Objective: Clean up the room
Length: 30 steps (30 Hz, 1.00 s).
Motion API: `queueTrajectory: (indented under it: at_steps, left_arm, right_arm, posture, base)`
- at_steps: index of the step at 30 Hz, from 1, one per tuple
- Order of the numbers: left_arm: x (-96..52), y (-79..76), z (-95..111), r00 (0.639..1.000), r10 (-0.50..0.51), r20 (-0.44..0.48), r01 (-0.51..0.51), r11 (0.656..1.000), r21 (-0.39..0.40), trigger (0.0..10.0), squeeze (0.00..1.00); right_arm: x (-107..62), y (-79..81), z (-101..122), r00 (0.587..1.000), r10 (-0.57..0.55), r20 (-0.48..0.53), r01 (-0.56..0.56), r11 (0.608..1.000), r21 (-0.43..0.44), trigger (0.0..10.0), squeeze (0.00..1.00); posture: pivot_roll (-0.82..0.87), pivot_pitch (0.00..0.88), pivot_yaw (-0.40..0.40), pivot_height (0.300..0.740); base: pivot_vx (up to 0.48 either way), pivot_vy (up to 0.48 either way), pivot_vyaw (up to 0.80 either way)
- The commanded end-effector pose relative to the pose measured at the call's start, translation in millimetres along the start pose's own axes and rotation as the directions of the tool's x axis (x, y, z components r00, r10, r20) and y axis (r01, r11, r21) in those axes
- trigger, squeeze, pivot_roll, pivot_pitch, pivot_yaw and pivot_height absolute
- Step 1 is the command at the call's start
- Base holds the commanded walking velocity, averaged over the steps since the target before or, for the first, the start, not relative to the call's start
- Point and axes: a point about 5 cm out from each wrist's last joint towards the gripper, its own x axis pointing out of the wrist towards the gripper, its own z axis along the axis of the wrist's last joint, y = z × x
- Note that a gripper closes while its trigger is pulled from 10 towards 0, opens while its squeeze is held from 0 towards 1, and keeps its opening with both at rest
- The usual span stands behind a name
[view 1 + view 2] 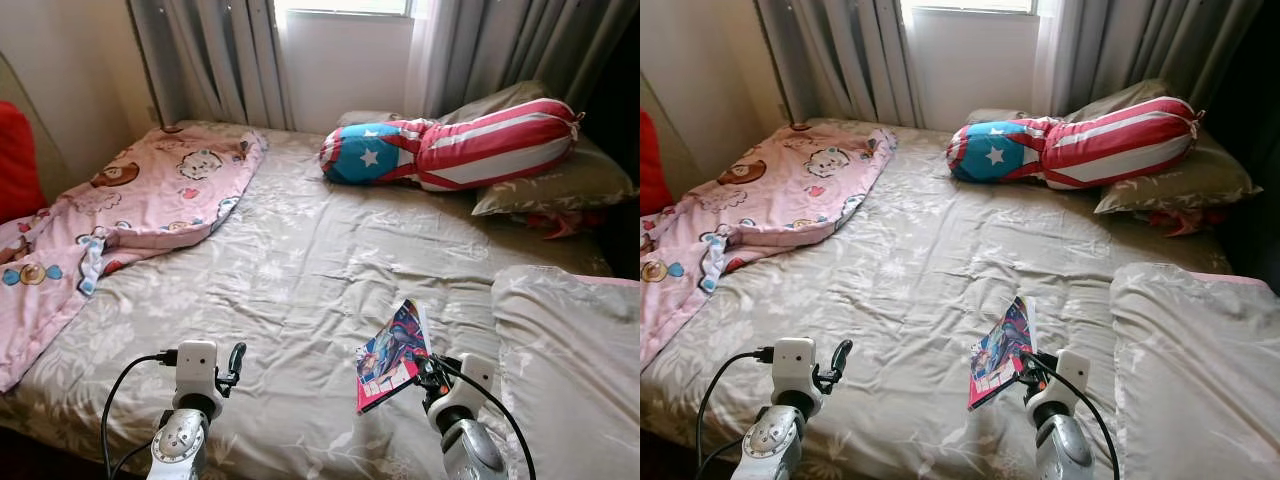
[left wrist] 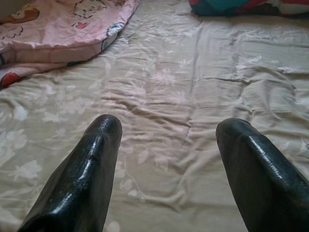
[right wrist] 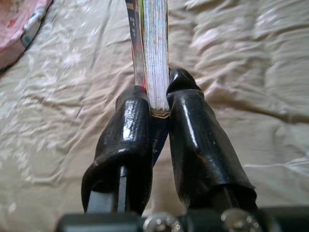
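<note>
The pink blanket (image 1: pixel 120 215) lies bunched along the bed's left edge, its near end spilling over the side. The bed (image 1: pixel 300 270) carries a grey floral sheet, wrinkled across the middle.

The left gripper (image 1: pixel 234 362) hovers over the near edge of the bed, left of centre. Its fingers (image 2: pixel 87 174) are spread apart and carry nothing.

The right gripper (image 1: pixel 428 372) hovers over the near edge, right of centre. Its fingers (image 3: pixel 130 125) are clamped on the lower edge of a thick comic book (image 1: pixel 392 355), which stands tilted above the sheet, clear of it. The right wrist view shows the page block pinched between both fingers.

A star-and-stripe bolster (image 1: pixel 450 148) lies across the head of the bed, resting against a grey pillow (image 1: pixel 560 180). A folded grey blanket occupies the near right corner.

Step in hand, as judged: carrying the comic book off the bed. Recommended practice: maintain clamping pressure, as the grip sits on one edge only and the book may pivot or fan open. Move slowly and keep the book upright.

The cover print is colourful; no lettering is legible.
</note>
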Motion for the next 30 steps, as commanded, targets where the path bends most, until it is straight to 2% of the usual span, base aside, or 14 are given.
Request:
queueTrajectory:
  at_steps: [1,4,13,16,27,30]
  left_arm:
    - [0.4,0.6,1.1,1.000,0.000,-0.002,0.000,1.000,-0.007,10.0,0.00]
    - [-0.1,0.9,1.7,1.000,-0.001,-0.004,0.001,1.000,-0.004,10.0,0.00]
    - [1.9,0.7,4.9,1.000,-0.010,0.000,0.010,1.000,-0.005,10.0,0.00]
    - [3.1,1.1,8.1,1.000,-0.015,0.007,0.015,1.000,0.001,10.0,0.00]
    - [3.4,2.8,11.6,0.999,-0.035,0.013,0.036,0.999,-0.013,10.0,0.00]
    - [3.5,3.1,11.7,0.999,-0.044,0.010,0.044,0.999,-0.004,10.0,0.00]
  right_arm:
    - [4.8,4.7,8.1,0.999,0.025,0.024,-0.025,1.000,-0.005,10.0,0.00]
    - [4.4,3.5,12.3,0.997,0.021,0.068,-0.022,1.000,0.009,10.0,0.00]
    - [8.2,6.6,12.6,0.999,0.032,0.037,-0.033,0.999,0.021,10.0,0.00]
    - [12.2,5.3,19.6,0.999,0.010,0.050,-0.013,0.998,0.061,10.0,0.00]
    - [19.7,3.6,36.3,0.997,0.009,0.075,-0.015,0.997,0.069,10.0,0.00]
    - [19.6,0.8,38.3,0.996,-0.007,0.087,-0.001,0.995,0.095,10.0,0.00]
  posture:
    - [0.05,0.000,-0.007,0.658]
    - [0.05,0.000,-0.004,0.643]
    - [0.06,0.000,0.002,0.643]
    - [0.07,0.000,0.006,0.643]
    - [0.08,0.000,0.012,0.643]
    - [0.08,0.000,0.015,0.643]
  base:
    - [0.000,0.000,0.00]
    - [0.000,0.000,0.00]
    - [0.000,0.000,0.00]
    - [0.000,0.000,0.00]
    - [0.000,0.000,0.00]
    - [0.000,0.000,0.00]
